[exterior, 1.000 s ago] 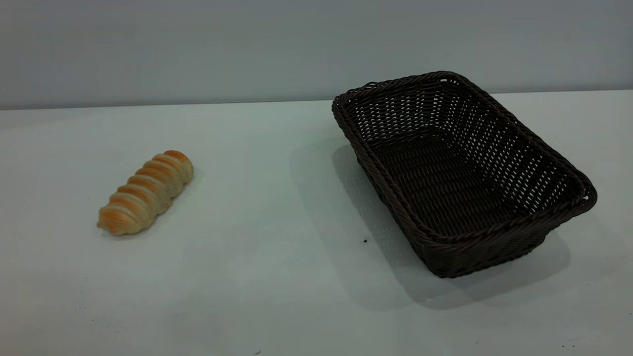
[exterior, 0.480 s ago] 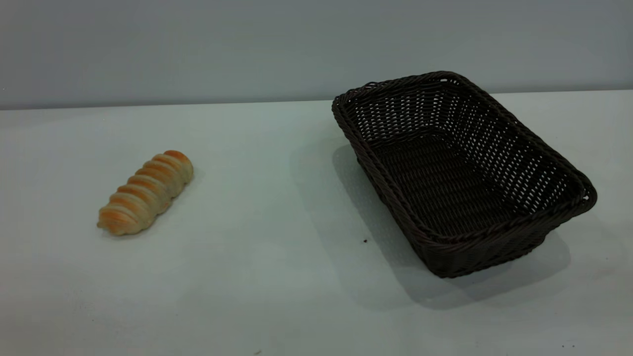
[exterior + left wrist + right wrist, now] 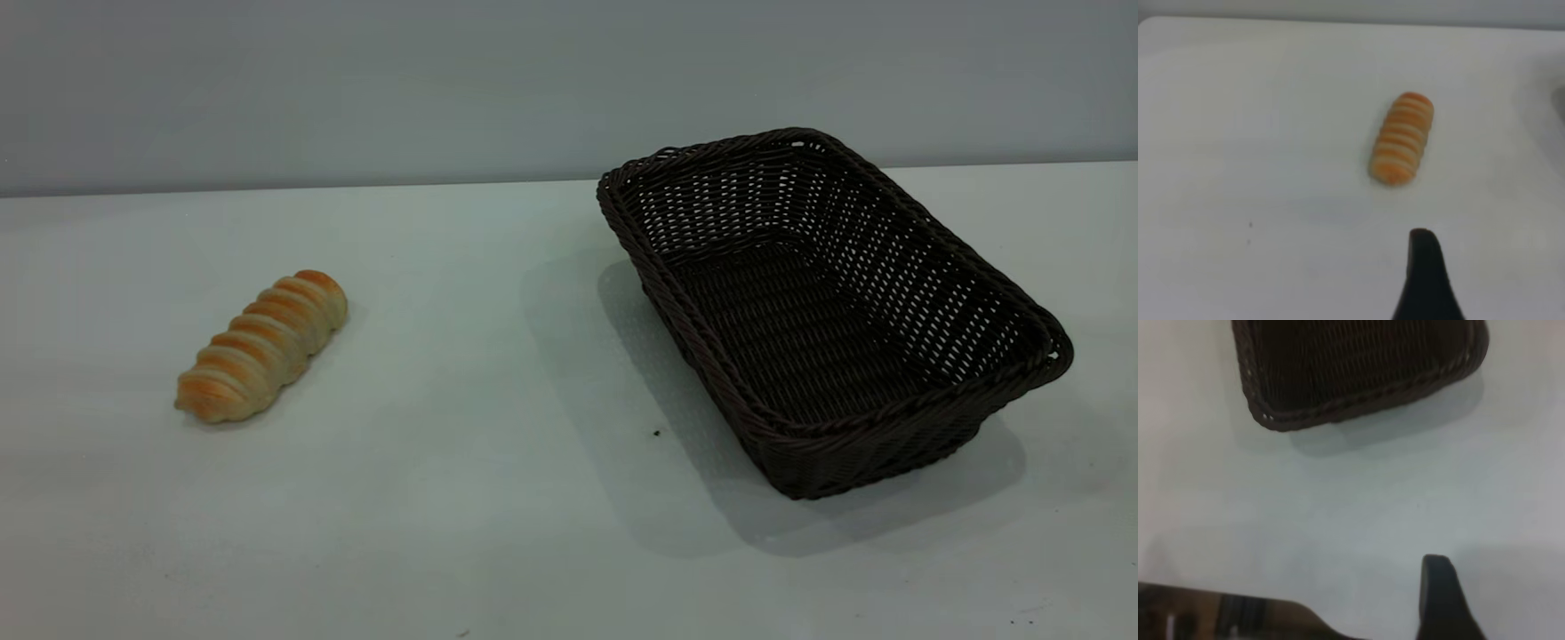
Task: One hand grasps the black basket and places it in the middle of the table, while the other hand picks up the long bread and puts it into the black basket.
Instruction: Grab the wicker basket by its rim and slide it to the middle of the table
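The long bread (image 3: 261, 346), golden-orange with spiral ridges, lies on the white table (image 3: 462, 373) at the left. The black basket (image 3: 898, 418), large, woven and empty, stands on the table at the right, turned at an angle. Neither gripper shows in the exterior view. In the left wrist view a black part of my left gripper (image 3: 1425, 280) hangs above bare table, a short way from the bread (image 3: 1402, 139). In the right wrist view a black part of my right gripper (image 3: 1441, 600) is above bare table, apart from one end of the basket (image 3: 1358, 393).
A grey wall runs behind the table's far edge (image 3: 293, 187). A tiny dark speck (image 3: 656, 433) lies on the table left of the basket. A dark brown strip (image 3: 1225, 613) shows beyond the table's edge in the right wrist view.
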